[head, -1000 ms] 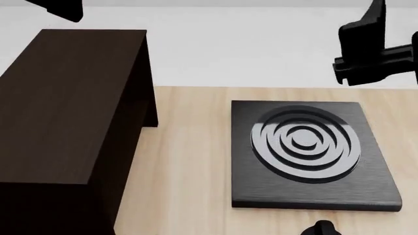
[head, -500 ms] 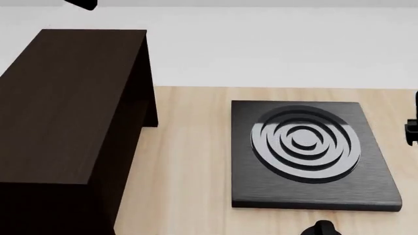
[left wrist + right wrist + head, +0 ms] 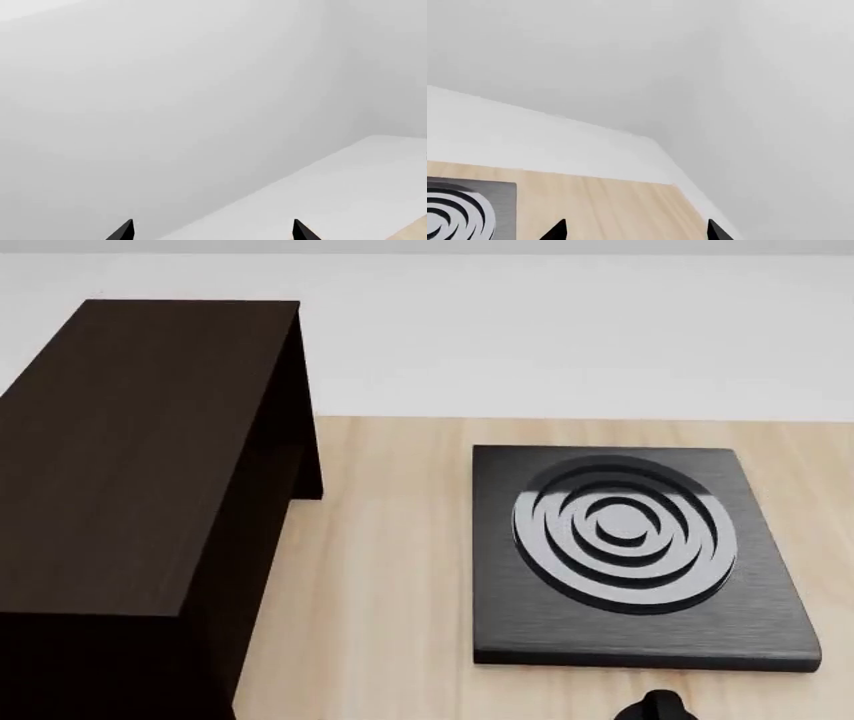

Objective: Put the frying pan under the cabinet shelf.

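The cabinet shelf stands at the left of the wooden table in the head view; the frying pan shows in no view. Right of it lies the square black plate, which the right wrist view catches only in part. Left gripper and right gripper show spread fingertips, holding nothing.

Dark brown wood-grain cabinet shelf, boxy, flat rectangular top, upright at the table's left side
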